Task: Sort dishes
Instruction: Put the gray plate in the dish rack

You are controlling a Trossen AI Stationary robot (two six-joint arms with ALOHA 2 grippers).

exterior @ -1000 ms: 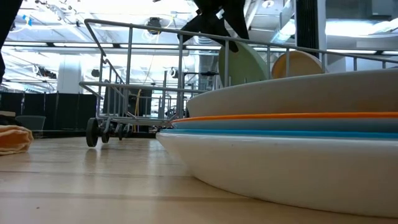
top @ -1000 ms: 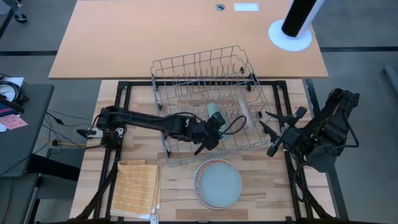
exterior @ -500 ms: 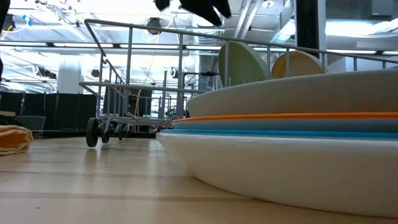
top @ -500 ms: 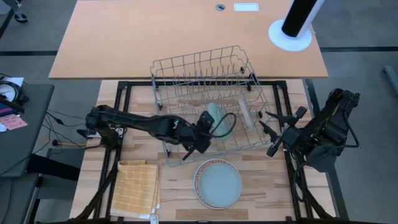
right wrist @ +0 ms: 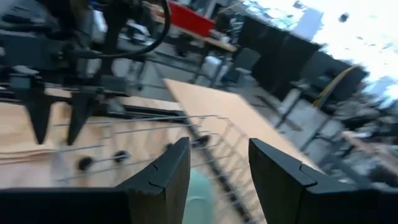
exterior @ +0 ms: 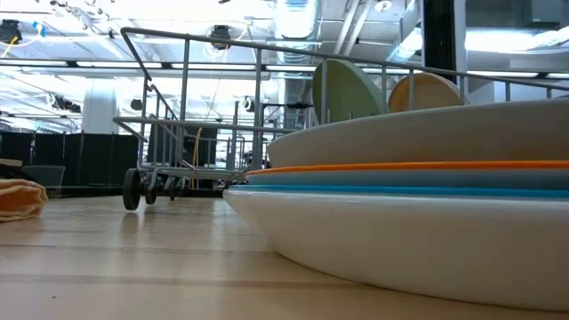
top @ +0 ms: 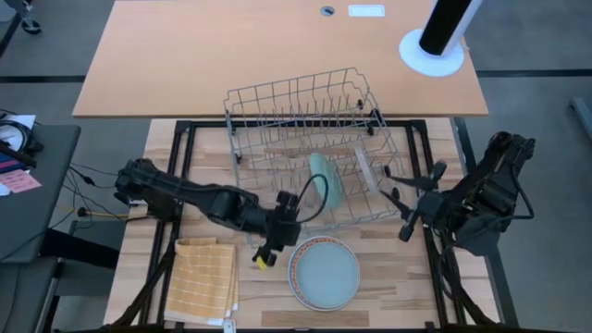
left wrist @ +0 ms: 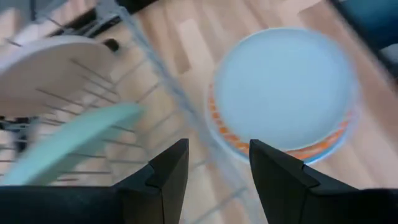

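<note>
A stack of plates (top: 324, 273) lies near the table's front edge, a pale blue one on top and an orange-rimmed one under it; it fills the low view's right (exterior: 427, 204). In the wire rack (top: 277, 102) a teal-green plate (top: 324, 180) and a beige plate (top: 366, 170) stand on edge between the tines. My left gripper (top: 269, 248) hangs open just left of the stack, outside the rack's near side, with nothing between its fingers (left wrist: 168, 171). My right gripper (top: 398, 201) waits open at the rack's right side.
A yellow checked cloth (top: 203, 277) lies at the near left, beside the stack. A larger brown table (top: 277, 55) stands behind the rack, with a black post on a white foot (top: 435, 46) on it. Bare wood shows right of the stack.
My left gripper has drawn back from the teal-green plate in the rack, going up and toward the table's near edge and left, and now hangs outside the rack beside the stack. The teal-green plate stays standing in the rack.
</note>
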